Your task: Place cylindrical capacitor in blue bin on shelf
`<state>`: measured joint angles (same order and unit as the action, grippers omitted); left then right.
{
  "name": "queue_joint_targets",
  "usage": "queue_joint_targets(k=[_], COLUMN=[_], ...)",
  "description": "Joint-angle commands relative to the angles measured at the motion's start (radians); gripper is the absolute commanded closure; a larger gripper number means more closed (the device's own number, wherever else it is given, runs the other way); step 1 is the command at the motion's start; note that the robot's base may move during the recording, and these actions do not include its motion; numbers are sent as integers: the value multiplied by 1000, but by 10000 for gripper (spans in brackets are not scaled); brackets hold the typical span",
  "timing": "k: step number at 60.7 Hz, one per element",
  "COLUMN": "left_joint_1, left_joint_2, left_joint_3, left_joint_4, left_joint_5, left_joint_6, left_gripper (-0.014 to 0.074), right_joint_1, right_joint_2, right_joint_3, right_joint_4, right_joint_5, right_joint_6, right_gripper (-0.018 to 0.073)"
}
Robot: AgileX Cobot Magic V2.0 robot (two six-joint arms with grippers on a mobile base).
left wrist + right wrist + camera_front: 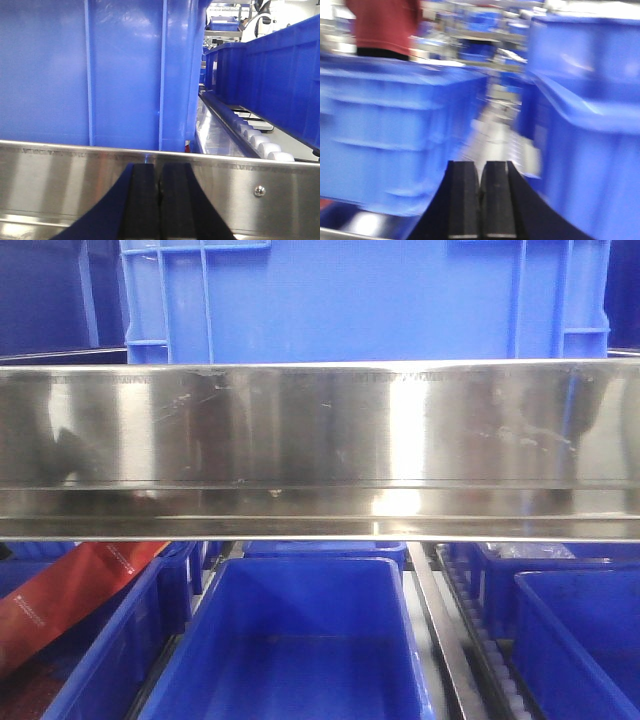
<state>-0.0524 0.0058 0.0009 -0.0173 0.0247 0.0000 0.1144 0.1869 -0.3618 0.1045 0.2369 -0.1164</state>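
Both pairs of jaws stand pressed together, pad against pad, and nothing shows between them. On the left wrist view the left gripper [160,187] sits at the bottom centre of the frame, its black fingers [143,200] in front of a steel beam [60,170] of the shelf, which runs across the lower part. On this beam, at the lower right, there is one small round screw [259,190]. Above the beam a large blue crate [100,70] fills the upper left and centre. At the right a roller track [250,135] with white rollers goes away into the distance, beside a row of blue bins [285,80].

On the right wrist view, which is much blurred, the right gripper [480,187] is also at the bottom centre. A blue bin [390,135] lies at the left, another blue bin [590,125] at the right, and a red garment [385,22] appears in the upper left corner.

On the front view, going from left to right under the broad shelf [320,450], I see a red package [70,595] with small white writing that I cannot read, then an open blue bin [300,640] in the lower centre, then a further bin [580,640] at the lower right. The cylindrical capacitor is not visible in any view.
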Motion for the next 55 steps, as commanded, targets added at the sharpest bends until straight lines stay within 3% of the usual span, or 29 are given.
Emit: queue_joint_targets(k=[1,10,25,55], left_joint_1=[0,0,0,0], left_joint_2=[-6,-6,-6,-6], left_joint_3=[-1,-1,-1,-1], left_joint_4=[-7,-7,-7,-7], left_joint_5=[-15,-15,-15,-15], left_joint_6=[0,0,0,0], left_gripper=[707,707,707,707], right_joint_1=[-62,-111,-114,-113], right_joint_2=[-21,-86,-187,-187], right_joint_3=[59,177,360,362], right_joint_4=[8,14,14,14], right_joint_5=[-50,-106,-144,-97], right_joint_6=[-3,-3,-3,-3], right_gripper=[721,721,721,721])
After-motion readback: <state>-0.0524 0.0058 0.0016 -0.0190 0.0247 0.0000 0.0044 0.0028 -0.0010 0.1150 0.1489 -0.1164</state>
